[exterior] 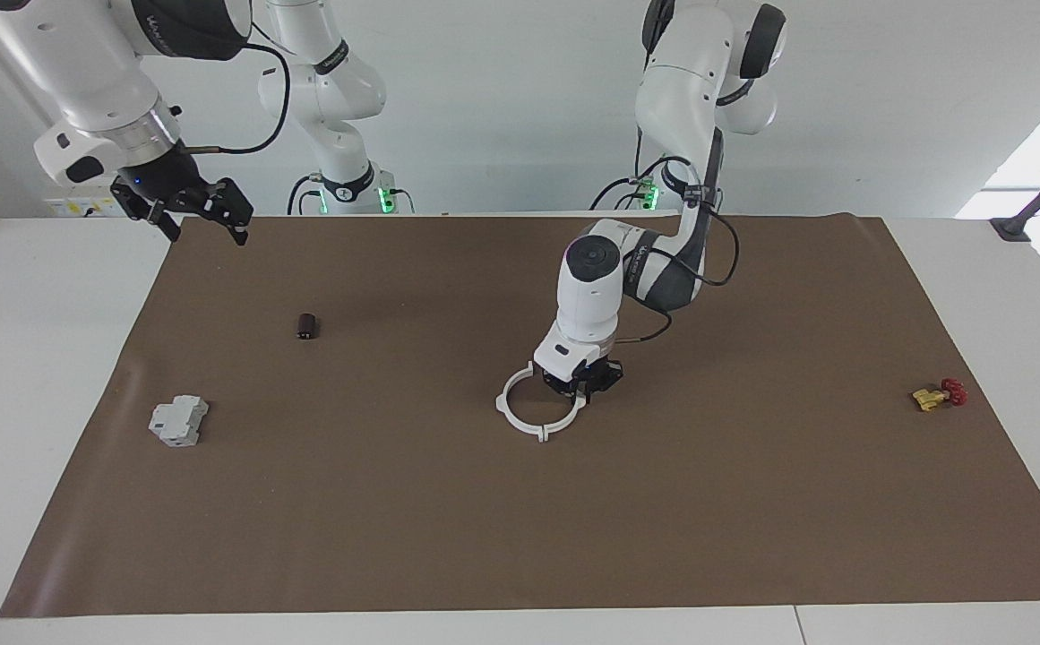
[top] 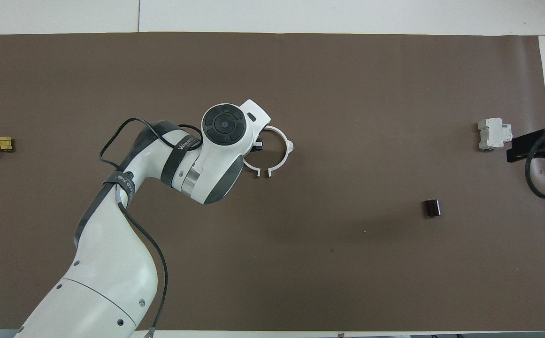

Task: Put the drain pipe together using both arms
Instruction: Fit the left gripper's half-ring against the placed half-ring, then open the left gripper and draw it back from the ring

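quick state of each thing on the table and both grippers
drain pipe: two half-rings brought together on the mat, ends nearly meeting
left gripper: down at the ring
right gripper: open, raised, waiting
grey block: lying untouched
valve: lying untouched
dark cylinder: untouched

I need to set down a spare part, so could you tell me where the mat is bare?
Bare mat lies between the drain pipe and the yellow-and-red valve, and between pipe and grey block. It is crowded at the pipe, where the left gripper works.
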Robot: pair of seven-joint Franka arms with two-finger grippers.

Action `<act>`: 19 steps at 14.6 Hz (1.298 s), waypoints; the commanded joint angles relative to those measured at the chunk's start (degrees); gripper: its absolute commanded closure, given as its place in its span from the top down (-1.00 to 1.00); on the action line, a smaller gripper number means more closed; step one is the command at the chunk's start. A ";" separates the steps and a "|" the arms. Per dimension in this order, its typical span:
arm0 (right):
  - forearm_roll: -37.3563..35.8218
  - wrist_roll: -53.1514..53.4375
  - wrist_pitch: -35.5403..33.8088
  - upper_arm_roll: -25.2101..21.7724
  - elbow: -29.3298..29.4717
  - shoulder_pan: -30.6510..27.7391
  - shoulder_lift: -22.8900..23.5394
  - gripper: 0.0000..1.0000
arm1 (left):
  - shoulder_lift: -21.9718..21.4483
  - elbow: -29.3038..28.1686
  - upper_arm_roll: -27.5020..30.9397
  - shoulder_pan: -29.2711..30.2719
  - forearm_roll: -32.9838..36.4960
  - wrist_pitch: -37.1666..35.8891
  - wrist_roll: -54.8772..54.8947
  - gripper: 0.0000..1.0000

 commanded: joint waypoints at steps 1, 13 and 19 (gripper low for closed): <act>1.37 -1.17 0.32 0.26 -0.41 -0.81 -0.04 1.00 | -0.76 -1.59 0.62 -0.97 -0.73 1.29 -1.06 -1.00; 1.37 -1.34 -0.03 0.43 -0.76 -0.37 -0.13 1.00 | -1.03 -2.03 0.62 -2.12 -2.22 1.20 -6.86 -0.86; 1.37 -1.34 -0.03 0.43 -0.76 -0.37 -0.13 1.00 | -0.94 -1.68 0.71 -1.59 -2.22 1.46 -6.86 0.96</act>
